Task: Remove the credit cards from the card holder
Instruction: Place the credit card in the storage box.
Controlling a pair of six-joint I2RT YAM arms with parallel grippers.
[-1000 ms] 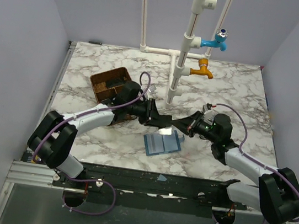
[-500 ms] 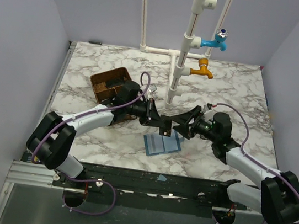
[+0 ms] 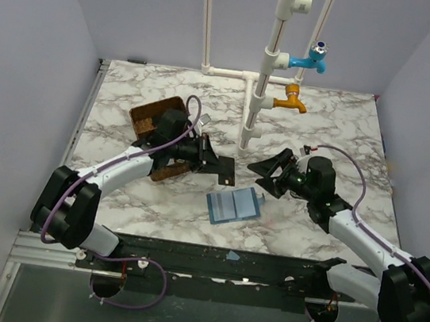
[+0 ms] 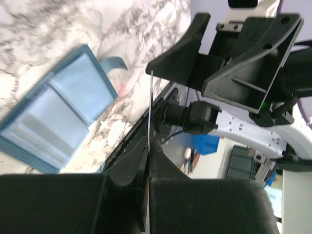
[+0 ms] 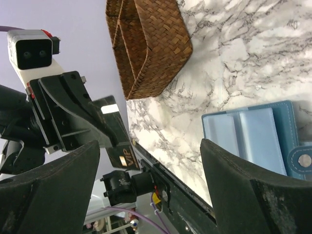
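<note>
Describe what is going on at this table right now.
The left gripper is shut on a dark credit card, held above the marble table. The right gripper stands open and empty beside it. The blue card holder lies open on the table; a woven basket sits farther back.

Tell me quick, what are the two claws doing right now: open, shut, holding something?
Left gripper: shut, pinching a dark credit card.
Right gripper: open wide, holding nothing.
</note>
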